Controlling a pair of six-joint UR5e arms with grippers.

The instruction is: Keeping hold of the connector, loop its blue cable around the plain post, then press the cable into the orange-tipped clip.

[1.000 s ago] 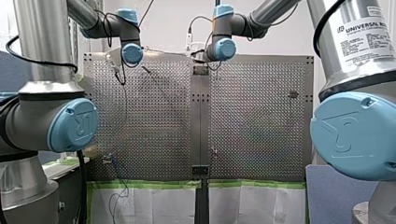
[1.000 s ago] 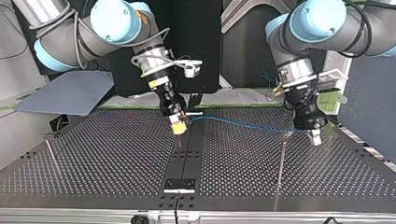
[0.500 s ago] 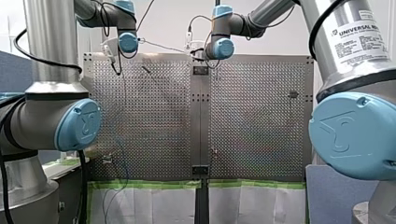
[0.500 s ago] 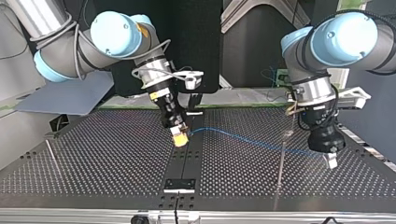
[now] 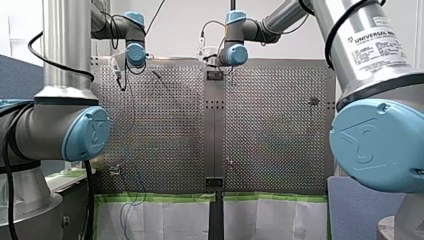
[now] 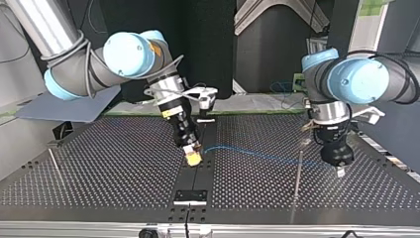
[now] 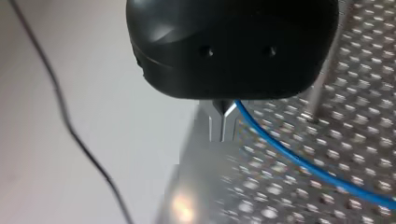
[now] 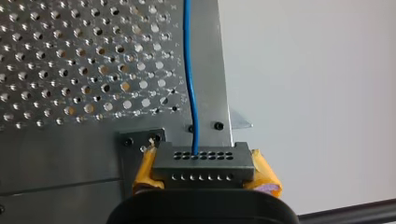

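In the right wrist view my right gripper [image 8: 204, 173] has its yellow pads [image 8: 264, 175] shut on a grey connector [image 8: 201, 162]. A blue cable [image 8: 189, 70] runs out of the connector ahead of the fingers. In the top view this gripper [image 6: 193, 158] hangs low over the table's middle strip. The cable [image 6: 257, 154] stretches to my left gripper [image 6: 340, 171] at the view's right. A plain post [image 6: 297, 183] stands just left of that gripper. The left wrist view shows metal fingers [image 7: 223, 122] shut on the cable [image 7: 299, 158], with the post [image 7: 324, 79] beside them. No orange-tipped clip can be made out.
The perforated table [image 6: 99, 173] has a second thin post [image 6: 55, 168] at the top view's left. A small metal bracket [image 6: 190, 196] sits on the middle strip near the front edge. Both arms [image 5: 135, 52] reach over the table's far end in the front view.
In the top view my right gripper has moved down and nearer with the connector. My left gripper carried the cable from beyond the post to beside it. The cable sagged lower.
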